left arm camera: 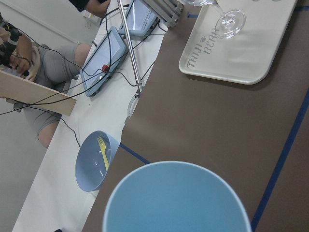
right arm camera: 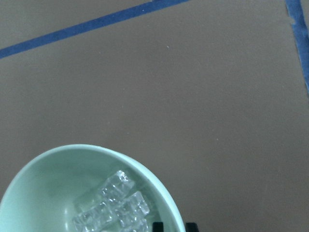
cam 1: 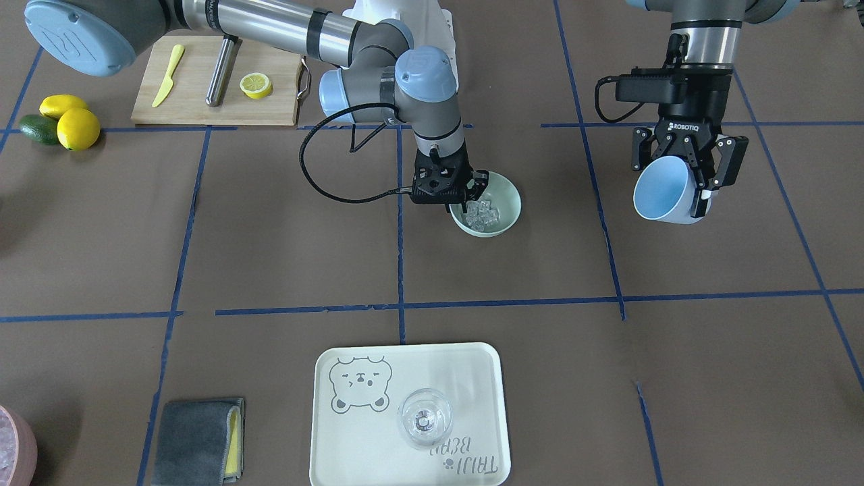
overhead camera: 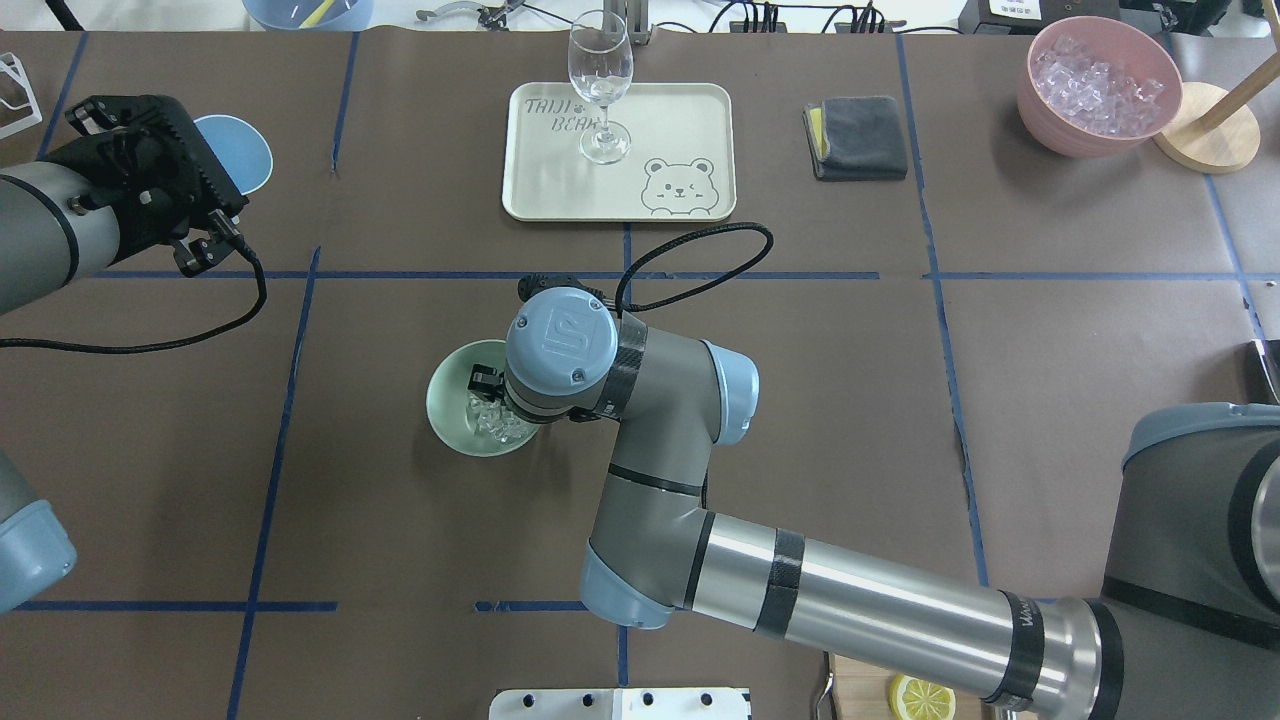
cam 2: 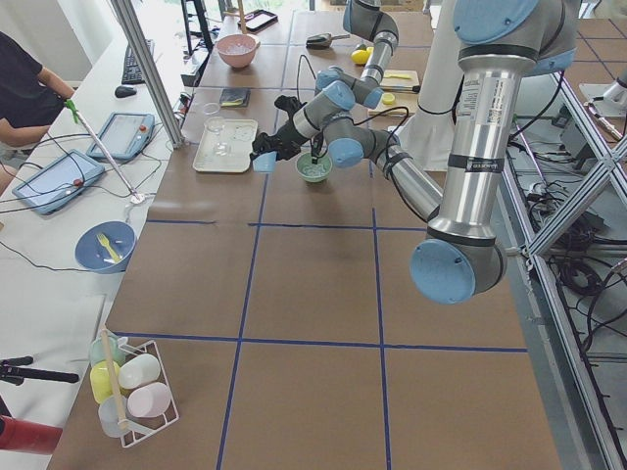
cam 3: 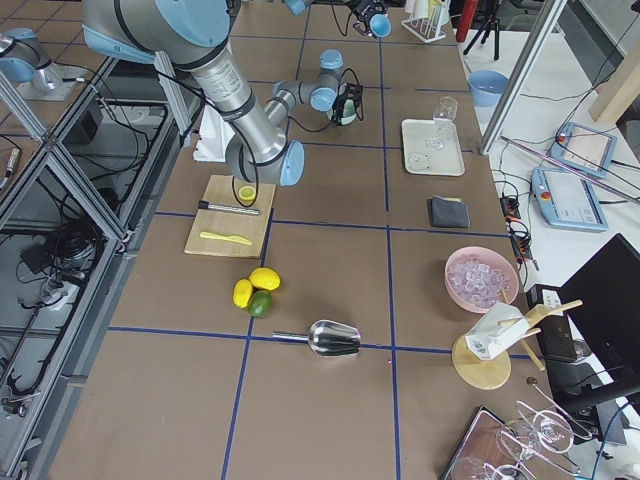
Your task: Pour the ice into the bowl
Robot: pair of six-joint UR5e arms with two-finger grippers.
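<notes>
The right tool (cam 1: pixel 451 192) is closing on the smooth rim of the round mint-green bowl (cam 1: pixel 507 197), in which glassy ice cubes (cam 1: pixel 483 214) are heaped. A tilted light blue cup (cam 1: pixel 665 196) is clamped by the left tool (cam 1: pixel 698 179) over the brown worktop (cam 1: pixel 270 236).

Wine glass (cam 1: pixel 424 418) stands on bear tray (cam 1: pixel 358 449).

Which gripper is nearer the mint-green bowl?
Right. The right gripper is at the mint-green bowl, fingers closing over its rim. The left gripper holds the light blue cup tilted in the air, well off to the bowl's side.
</notes>
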